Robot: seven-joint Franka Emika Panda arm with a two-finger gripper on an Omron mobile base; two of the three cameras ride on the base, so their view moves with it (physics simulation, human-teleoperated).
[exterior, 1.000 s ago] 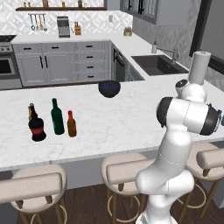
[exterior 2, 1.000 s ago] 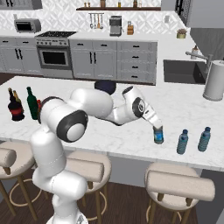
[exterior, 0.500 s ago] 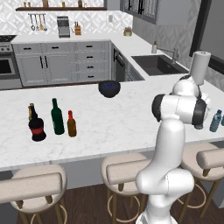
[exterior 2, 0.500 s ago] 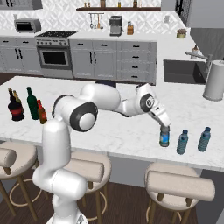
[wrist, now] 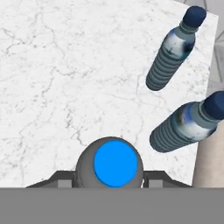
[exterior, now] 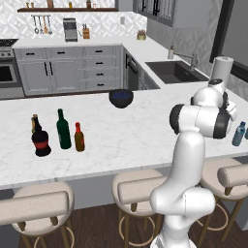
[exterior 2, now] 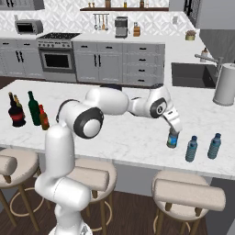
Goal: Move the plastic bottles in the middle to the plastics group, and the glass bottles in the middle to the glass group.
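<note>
My gripper (exterior 2: 173, 133) is shut on the small clear water bottle (exterior 2: 172, 139), which stands upright at the counter's right end. In the hand view its round blue top (wrist: 116, 164) sits between my dark fingertips (wrist: 61, 180). Just right of it stand two light blue translucent plastic bottles (exterior 2: 191, 149) (exterior 2: 214, 146), which appear again in the hand view (wrist: 173, 50) (wrist: 188, 127); one of them (exterior: 238, 133) peeks past my arm. At the far left, the dark green bottle (exterior: 63, 130) and the amber bottle (exterior: 79, 138) stand beside the squat black red-labelled bottle (exterior: 41, 141) and a slim brown bottle (exterior 2: 17, 103).
A dark bowl (exterior: 120, 98) sits mid-counter at the back. A paper towel roll (exterior 2: 224, 85) stands near the sink (exterior: 174, 71). The counter edge (wrist: 205, 144) runs close beside the plastic bottles. Padded stools (exterior 2: 188, 195) line the front of the counter.
My arm has reached farther right, carrying the water bottle a little closer to the two blue plastic bottles. The glass bottles at the left have not moved.
</note>
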